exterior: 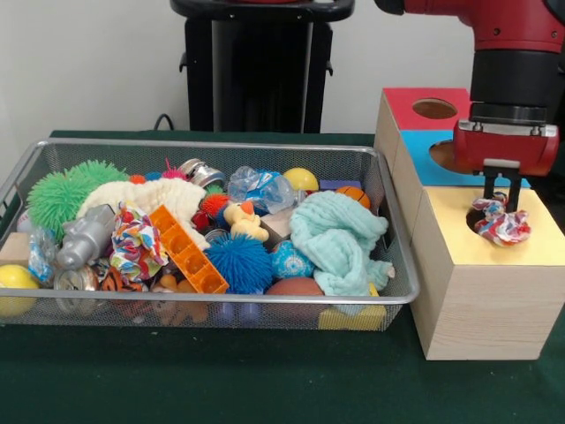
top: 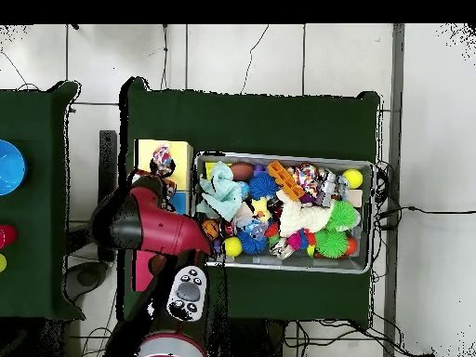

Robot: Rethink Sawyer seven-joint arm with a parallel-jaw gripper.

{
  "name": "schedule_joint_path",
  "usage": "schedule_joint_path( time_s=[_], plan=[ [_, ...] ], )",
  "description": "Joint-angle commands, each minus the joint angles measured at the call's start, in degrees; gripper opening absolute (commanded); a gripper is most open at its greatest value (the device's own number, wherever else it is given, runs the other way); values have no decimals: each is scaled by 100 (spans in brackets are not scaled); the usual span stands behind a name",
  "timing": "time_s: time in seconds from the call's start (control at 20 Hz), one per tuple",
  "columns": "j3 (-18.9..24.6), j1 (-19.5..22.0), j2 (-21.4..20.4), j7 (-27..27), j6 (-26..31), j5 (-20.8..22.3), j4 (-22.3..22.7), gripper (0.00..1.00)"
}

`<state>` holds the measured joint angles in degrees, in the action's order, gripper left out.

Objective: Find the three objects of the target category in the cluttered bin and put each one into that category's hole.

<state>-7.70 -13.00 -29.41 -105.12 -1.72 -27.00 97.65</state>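
The gripper (exterior: pixel 500 201) is closed on a fabric ball (exterior: pixel 501 222), which is already partly in the hole (exterior: pixel 478 215) in the yellow top of the wooden box (exterior: pixel 485 291), to the right of the bin (exterior: pixel 393 231). The ball looks light, soft and easy to squash, so I judge that a pinch on its knotted middle holds better than on loose frills. Another fabric ball (exterior: pixel 134 242) lies in the bin's left part, beside an orange block (exterior: pixel 187 251); the third is perhaps hidden.
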Motion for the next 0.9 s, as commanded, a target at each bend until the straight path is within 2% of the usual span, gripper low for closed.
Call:
schedule_joint_path(
  time_s=[0.05, 0.9],
  plan=[
    [287, 33, 857, -1389, -1, -201, 449, 0],
    [319, 29, 1166, -1244, -88, -445, 312, 0]
  ],
)
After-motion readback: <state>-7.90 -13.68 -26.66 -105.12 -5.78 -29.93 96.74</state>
